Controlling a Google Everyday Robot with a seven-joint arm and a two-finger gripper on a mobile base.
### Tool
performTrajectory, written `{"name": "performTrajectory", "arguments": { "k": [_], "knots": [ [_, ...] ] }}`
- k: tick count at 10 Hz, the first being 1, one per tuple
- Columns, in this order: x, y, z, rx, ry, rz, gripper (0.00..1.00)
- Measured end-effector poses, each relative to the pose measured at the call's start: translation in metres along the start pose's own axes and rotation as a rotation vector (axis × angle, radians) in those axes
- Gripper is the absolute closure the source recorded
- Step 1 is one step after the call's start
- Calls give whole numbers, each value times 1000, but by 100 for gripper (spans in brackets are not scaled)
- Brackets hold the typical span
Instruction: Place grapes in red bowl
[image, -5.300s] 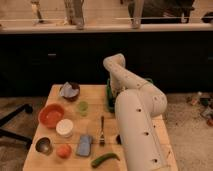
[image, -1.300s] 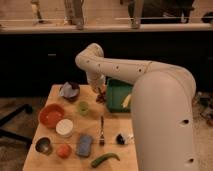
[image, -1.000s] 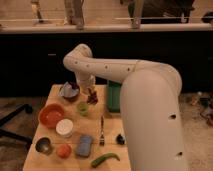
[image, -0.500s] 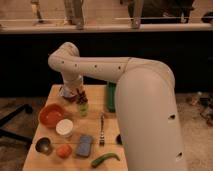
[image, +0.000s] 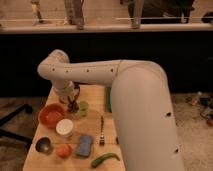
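Pincer pinched shut on grapes, hanging just right of red bowl near its rim. You should shift left over bowl center, lower, then release.

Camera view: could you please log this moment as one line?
gripper: shut on grapes | position: beside red bowl's right rim, above table | grapes in bowl: not yet
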Motion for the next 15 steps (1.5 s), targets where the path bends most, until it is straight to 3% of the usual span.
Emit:
{"name": "performTrajectory", "arguments": {
  "k": [5, 15],
  "knots": [
    [19, -42, 26, 33, -52, -64, 100],
    [20, -93, 23, 104, -80, -168, 100]
  ]
}}
